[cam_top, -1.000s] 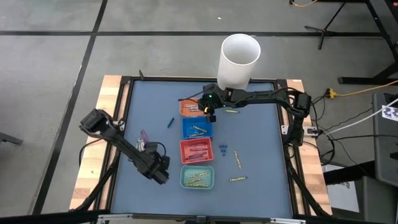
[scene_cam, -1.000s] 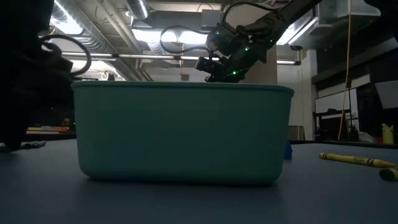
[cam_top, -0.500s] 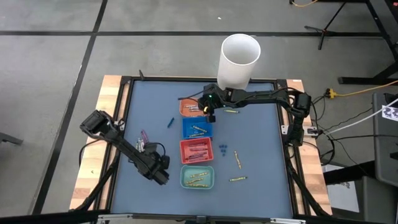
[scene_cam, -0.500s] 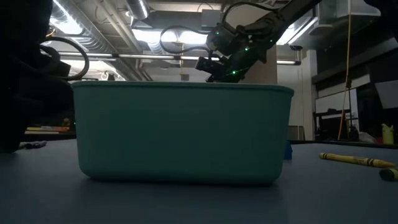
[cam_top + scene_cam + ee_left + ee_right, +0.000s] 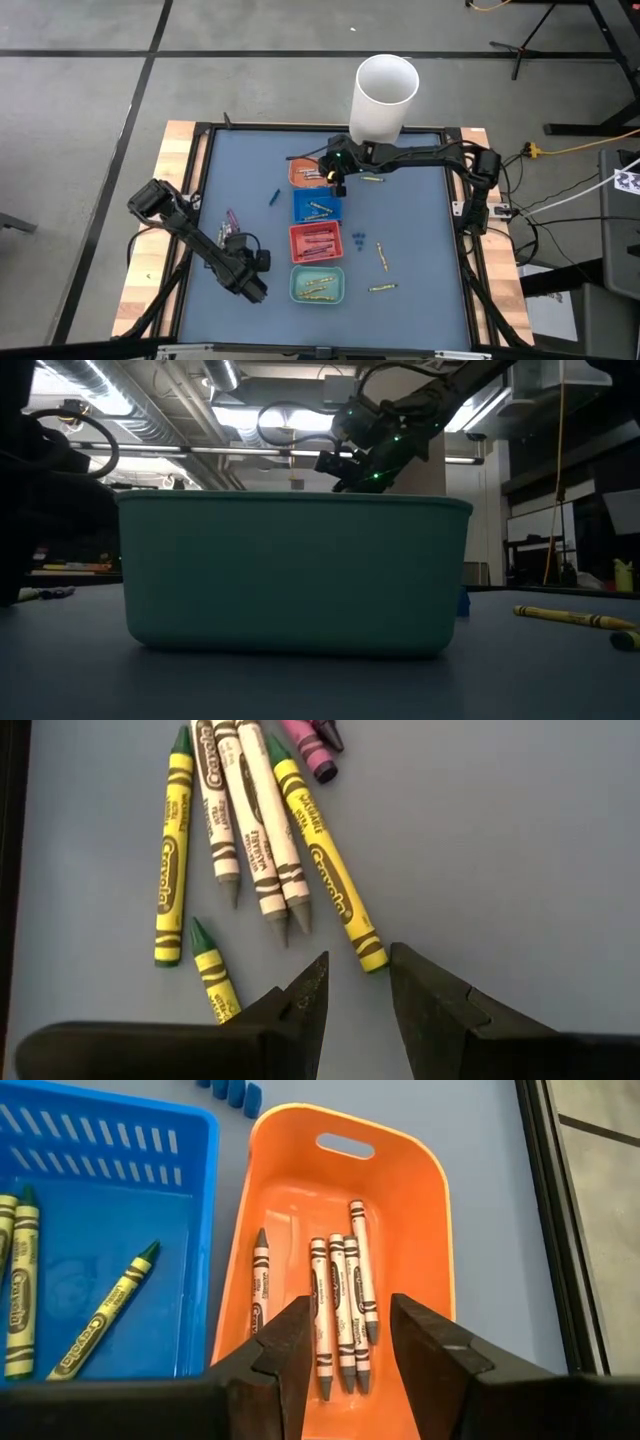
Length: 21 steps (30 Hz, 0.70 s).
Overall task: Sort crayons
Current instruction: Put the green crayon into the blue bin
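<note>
Now we see crayons (image 5: 255, 815) lying loose on the blue table (image 5: 500, 850): yellow ones with green tips, white ones with gray tips, two purple. Our left gripper (image 5: 357, 995) hangs open just above them, holding nothing. More gray-tipped crayons sit in the orange tray (image 5: 420, 1220), under our open right gripper (image 5: 350, 1345).

A lab: exposed ceiling ducts (image 5: 150, 410) (concrete floor (image 5: 80, 90)).
</note>
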Each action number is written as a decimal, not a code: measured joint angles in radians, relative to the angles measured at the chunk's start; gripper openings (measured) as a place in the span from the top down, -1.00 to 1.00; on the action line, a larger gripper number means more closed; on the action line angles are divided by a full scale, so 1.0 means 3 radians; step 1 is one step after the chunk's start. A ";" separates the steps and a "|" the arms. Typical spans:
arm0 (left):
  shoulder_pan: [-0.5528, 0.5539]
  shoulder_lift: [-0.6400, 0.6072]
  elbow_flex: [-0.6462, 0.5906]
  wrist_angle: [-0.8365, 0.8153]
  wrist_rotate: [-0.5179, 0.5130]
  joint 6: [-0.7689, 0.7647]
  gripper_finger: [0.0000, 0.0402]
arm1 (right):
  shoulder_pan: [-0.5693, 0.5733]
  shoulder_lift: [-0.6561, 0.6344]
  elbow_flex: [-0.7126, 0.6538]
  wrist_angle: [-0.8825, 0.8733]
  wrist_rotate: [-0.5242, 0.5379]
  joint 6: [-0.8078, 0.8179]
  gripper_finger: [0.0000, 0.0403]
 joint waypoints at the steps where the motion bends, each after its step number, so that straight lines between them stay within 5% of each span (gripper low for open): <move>1: -0.0007 0.0000 0.0000 0.0001 0.0001 -0.0020 0.51 | 0.0000 -0.0012 0.0000 -0.0013 0.0001 0.0000 0.33; 21: 0.0091 -0.0009 -0.0088 0.0125 -0.0225 -0.0085 0.51 | -0.0001 -0.0452 0.0000 -0.0238 0.0000 -0.0001 0.33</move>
